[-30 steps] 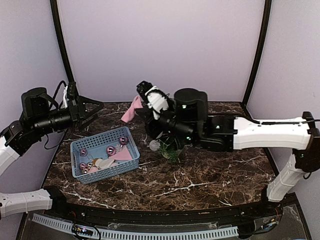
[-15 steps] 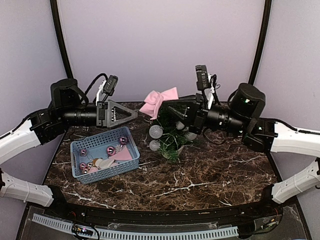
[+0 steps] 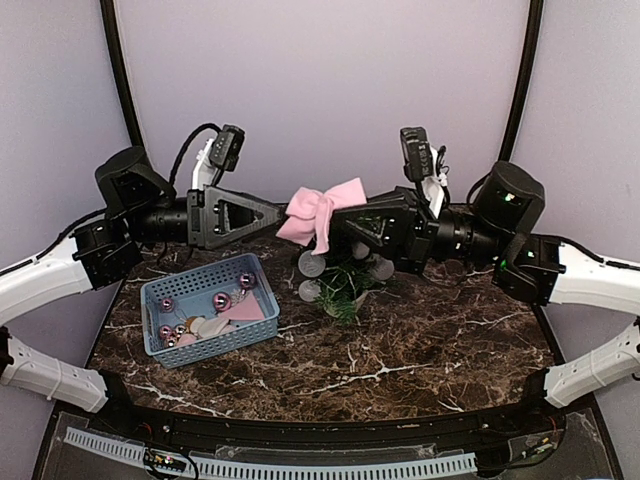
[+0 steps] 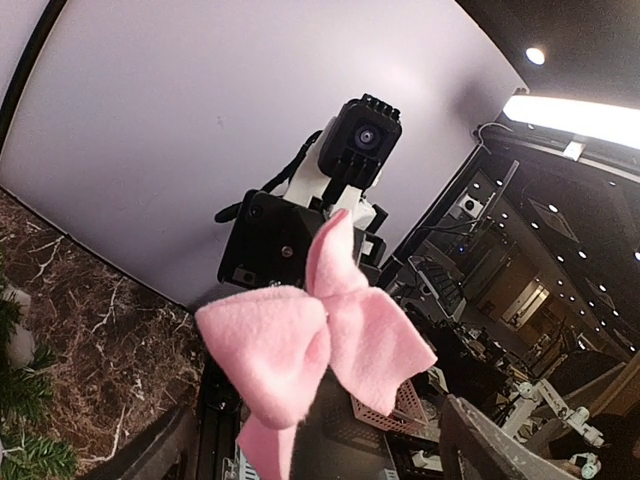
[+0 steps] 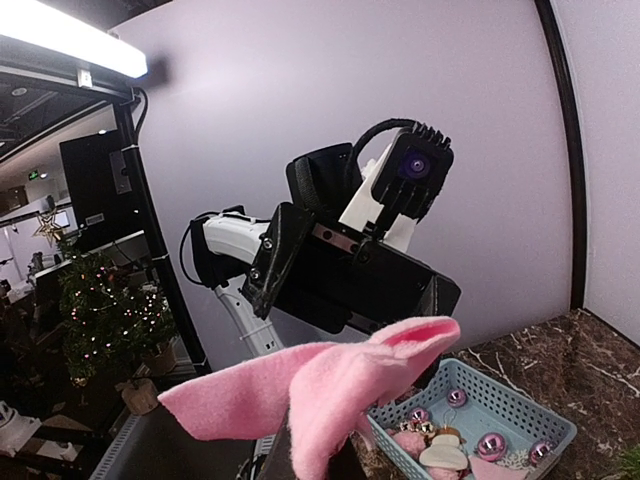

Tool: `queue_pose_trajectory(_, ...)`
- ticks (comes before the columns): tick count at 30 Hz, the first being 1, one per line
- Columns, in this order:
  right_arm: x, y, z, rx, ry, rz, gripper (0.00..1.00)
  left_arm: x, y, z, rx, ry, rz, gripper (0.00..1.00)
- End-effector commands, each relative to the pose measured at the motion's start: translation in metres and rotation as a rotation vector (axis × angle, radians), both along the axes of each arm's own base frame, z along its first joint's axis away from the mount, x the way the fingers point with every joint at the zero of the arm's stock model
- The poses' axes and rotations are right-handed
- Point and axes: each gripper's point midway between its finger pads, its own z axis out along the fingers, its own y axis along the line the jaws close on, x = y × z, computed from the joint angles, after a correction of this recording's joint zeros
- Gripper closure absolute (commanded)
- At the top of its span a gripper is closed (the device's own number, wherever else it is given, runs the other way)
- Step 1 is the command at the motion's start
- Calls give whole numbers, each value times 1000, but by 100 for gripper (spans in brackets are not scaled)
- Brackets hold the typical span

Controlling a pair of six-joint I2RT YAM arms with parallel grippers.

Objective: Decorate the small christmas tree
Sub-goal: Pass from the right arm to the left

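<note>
The small christmas tree (image 3: 345,292) stands at the table's middle with silver balls (image 3: 312,263) on its branches; its pot is hidden. My right gripper (image 3: 335,222) is shut on a pink felt bow (image 3: 318,212) and holds it in the air above the tree's left side. In the right wrist view the bow (image 5: 330,395) sticks up from the gripper (image 5: 320,455). My left gripper (image 3: 262,213) is open and points at the bow from the left, a short way off. In the left wrist view the bow (image 4: 310,345) hangs between its spread fingers (image 4: 500,445).
A blue basket (image 3: 200,272) sits at the left of the table with pink baubles (image 3: 221,300) and other ornaments inside; it also shows in the right wrist view (image 5: 505,378). Both arms stretch over the back of the marble table.
My right arm swung back to the right, carrying the bow up over the tree. My left gripper moved right and up toward the bow. In the last half second both shifted slightly right.
</note>
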Motion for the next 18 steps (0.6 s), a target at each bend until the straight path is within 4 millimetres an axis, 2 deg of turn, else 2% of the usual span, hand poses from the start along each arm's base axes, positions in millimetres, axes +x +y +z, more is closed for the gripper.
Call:
queue_pose_trajectory(1, -7, -1, 16, 29, -14, 56, 100, -7, 0, 23, -61, -40, -35, 19)
queue_pose_trajectory(2, -8, -1, 16, 27, -13, 68, 100, -6, 0, 23, -59, -36, -32, 22)
queue_pose_trajectory(5, -8, 3, 13, 6, -3, 83, 100, 0, -6, 16, -46, -17, -24, 49)
queue_pose_trajectory(7, -8, 5, 10, -4, 1, 89, 100, 0, -7, 16, -57, -12, -30, 61)
queue_pose_trajectory(10, -7, 5, 7, -13, 6, 79, 100, -1, -5, 22, -92, -16, -33, 71)
queue_pose_trajectory(12, -3, 5, 3, -27, 13, 61, 100, -1, -4, 19, -92, -12, -30, 82)
queue_pose_trajectory(13, 0, 5, 0, -37, 18, 49, 100, -1, -3, 17, -89, -8, -24, 91)
queue_pose_trajectory(15, 7, 2, -5, -53, 32, 16, 100, 1, -3, 12, -72, -10, -5, 99)
queue_pose_trajectory(17, 17, -4, -8, -62, 50, -28, 98, 5, 0, 7, -47, -22, 37, 100)
queue_pose_trajectory(18, 22, -9, -10, -63, 61, -50, 85, 9, 2, 2, -24, -12, 74, 100)
